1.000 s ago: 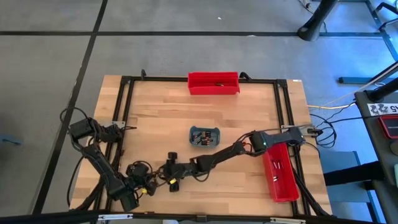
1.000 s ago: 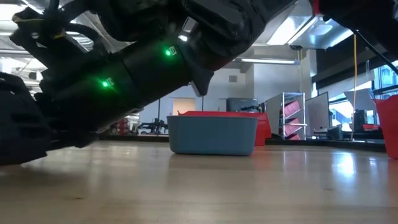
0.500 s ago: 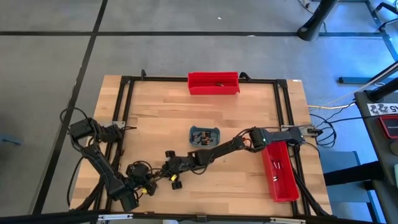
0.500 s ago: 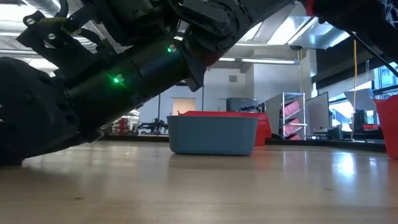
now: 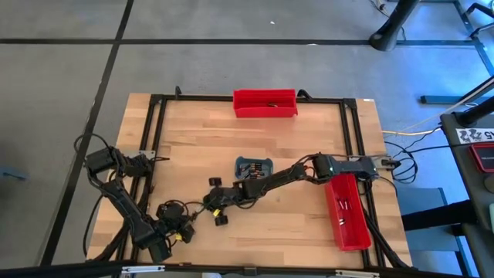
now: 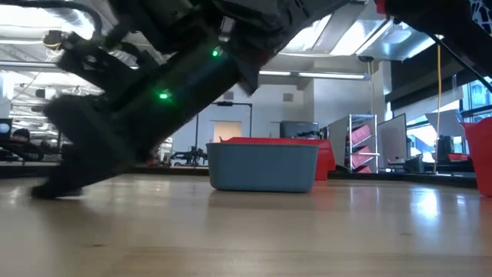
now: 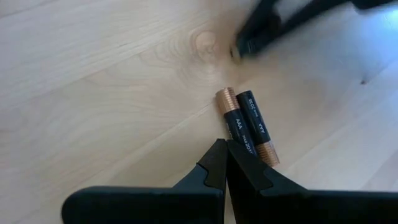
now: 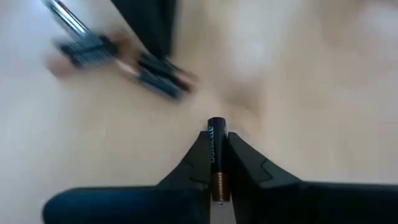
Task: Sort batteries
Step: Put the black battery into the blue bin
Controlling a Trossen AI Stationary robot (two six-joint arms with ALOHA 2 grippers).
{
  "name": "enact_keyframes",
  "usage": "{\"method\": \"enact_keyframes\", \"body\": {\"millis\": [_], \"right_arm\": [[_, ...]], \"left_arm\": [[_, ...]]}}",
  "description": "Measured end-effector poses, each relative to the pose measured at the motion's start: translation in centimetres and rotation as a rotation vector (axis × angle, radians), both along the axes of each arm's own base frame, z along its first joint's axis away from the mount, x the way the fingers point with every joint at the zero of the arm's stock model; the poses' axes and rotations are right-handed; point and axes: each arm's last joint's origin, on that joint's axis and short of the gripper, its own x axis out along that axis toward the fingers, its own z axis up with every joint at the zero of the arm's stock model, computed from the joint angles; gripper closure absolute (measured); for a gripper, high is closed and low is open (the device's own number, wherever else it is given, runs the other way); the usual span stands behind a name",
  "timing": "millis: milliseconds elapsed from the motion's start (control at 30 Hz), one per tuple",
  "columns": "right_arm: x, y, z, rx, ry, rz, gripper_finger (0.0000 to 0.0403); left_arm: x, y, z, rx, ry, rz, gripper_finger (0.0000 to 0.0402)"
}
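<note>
One battery [image 8: 216, 155] sits pinched between the fingers of the right hand [image 8: 216, 146], above the wooden tabletop [image 5: 309, 131]. Two more batteries [image 7: 247, 126] lie side by side on the tabletop just ahead of the left hand [image 7: 225, 155], whose fingers are pressed together on nothing.

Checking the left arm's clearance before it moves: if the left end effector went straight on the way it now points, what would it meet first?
Probably the two batteries lying side by side on the table, right ahead of the shut left end effector. Depth is unclear, so it might pass just over them.
</note>
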Motion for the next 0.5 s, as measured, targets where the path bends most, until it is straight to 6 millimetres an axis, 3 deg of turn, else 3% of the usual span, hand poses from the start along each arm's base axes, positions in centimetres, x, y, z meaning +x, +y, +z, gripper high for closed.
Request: {"method": "enact_keyframes", "body": {"millis": [133,333,500], "right_arm": [[-0.8,-1.2,2.8,-0.139,0.047,-0.030,0.0378],[-2.8,-3.2,9.1,-0.261,0.111,-0.046,0.0378],[-5.9,-5.7,11.7,-0.367,0.252,-0.095,0.0378]], "left_arm": [[-0.2,-0.1,0.0,-0.005,-0.003,0.002,0.0400],[-0.3,-0.2,0.0,-0.009,-0.005,0.001,0.0400],[-0.5,-0.3,0.0,-0.009,-0.005,-0.004,0.0400]]}}
